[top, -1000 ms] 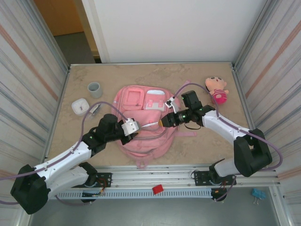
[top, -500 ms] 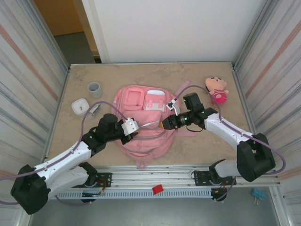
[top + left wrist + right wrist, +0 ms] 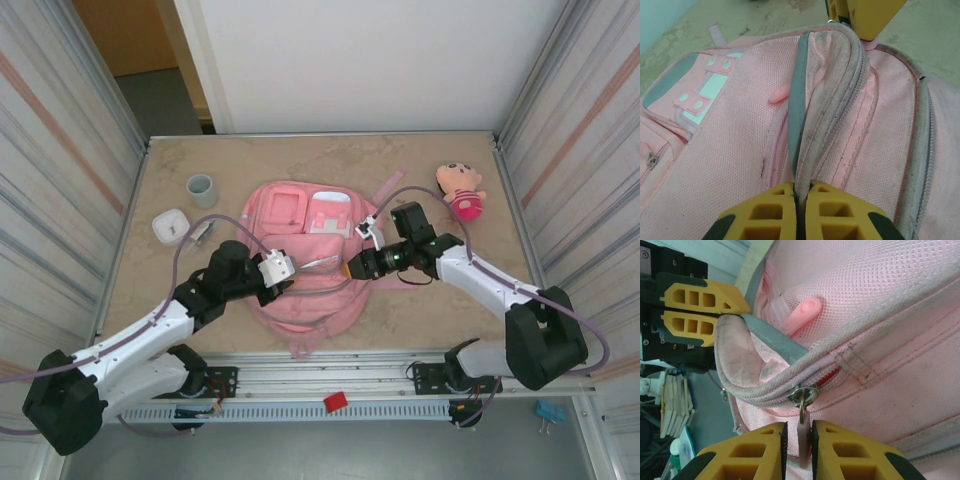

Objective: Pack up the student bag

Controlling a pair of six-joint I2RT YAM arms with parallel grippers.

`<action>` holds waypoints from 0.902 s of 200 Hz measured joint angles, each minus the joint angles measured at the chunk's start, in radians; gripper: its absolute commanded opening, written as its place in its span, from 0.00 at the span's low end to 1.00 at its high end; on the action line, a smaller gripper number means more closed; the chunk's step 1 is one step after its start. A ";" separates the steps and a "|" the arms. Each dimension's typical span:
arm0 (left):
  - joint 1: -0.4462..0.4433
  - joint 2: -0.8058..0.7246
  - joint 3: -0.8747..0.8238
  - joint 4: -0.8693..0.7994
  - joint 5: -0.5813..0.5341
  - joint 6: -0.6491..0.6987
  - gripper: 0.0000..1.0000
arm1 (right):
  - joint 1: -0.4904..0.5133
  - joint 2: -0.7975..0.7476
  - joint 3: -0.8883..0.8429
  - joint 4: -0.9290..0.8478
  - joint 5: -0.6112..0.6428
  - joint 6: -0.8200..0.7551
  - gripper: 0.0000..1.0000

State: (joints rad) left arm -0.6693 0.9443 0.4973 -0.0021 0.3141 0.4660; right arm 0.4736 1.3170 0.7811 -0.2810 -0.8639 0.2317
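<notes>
Currently you are on the zip step, by my reading: the student bag (image 3: 305, 300) lies flat mid-table between the two arms, front pockets up. Your left gripper (image 3: 801, 194) is clenched on the fabric fold carrying the grey trim (image 3: 797, 100), beside the zip track, bracing it. Your right gripper (image 3: 799, 432) has its jaws part open around the pale zip pull (image 3: 803, 427) hanging from the slider. The plush doll (image 3: 462, 190) sits well apart at far right and the cup (image 3: 201, 189) at far left, so nothing looks packed yet. Next move calls for closing on the pull and drawing it along the curved track, in line with the teeth, while the left hand keeps counter-tension. That thin tab could slip free.
</notes>
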 measured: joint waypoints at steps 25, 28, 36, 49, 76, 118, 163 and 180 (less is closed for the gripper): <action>0.000 0.000 0.000 0.000 0.000 0.000 0.06 | 0.000 -0.026 -0.011 0.000 0.005 0.003 0.16; 0.000 0.000 0.000 0.000 0.000 0.000 0.06 | 0.000 -0.029 -0.011 0.001 0.007 0.004 0.16; 0.000 0.000 0.000 0.000 0.000 0.000 0.06 | 0.000 -0.034 -0.014 0.003 0.012 0.005 0.14; 0.000 0.000 0.000 0.000 0.000 0.000 0.06 | 0.000 -0.037 -0.019 0.005 0.020 0.011 0.14; 0.000 0.000 0.000 0.000 0.000 0.000 0.06 | 0.002 -0.042 -0.031 0.014 0.027 0.023 0.18; 0.000 0.000 0.005 0.000 0.000 0.000 0.06 | 0.005 -0.042 -0.035 0.038 0.028 0.027 0.20; 0.000 0.000 0.005 0.000 0.000 0.000 0.06 | 0.005 -0.031 -0.035 0.074 0.025 0.031 0.19; 0.001 0.000 0.005 0.000 0.000 0.000 0.06 | 0.005 -0.026 -0.035 0.077 0.025 0.031 0.19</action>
State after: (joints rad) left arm -0.6685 0.9443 0.5018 -0.0025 0.3141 0.4656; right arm 0.4782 1.2915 0.7456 -0.2043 -0.8387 0.2626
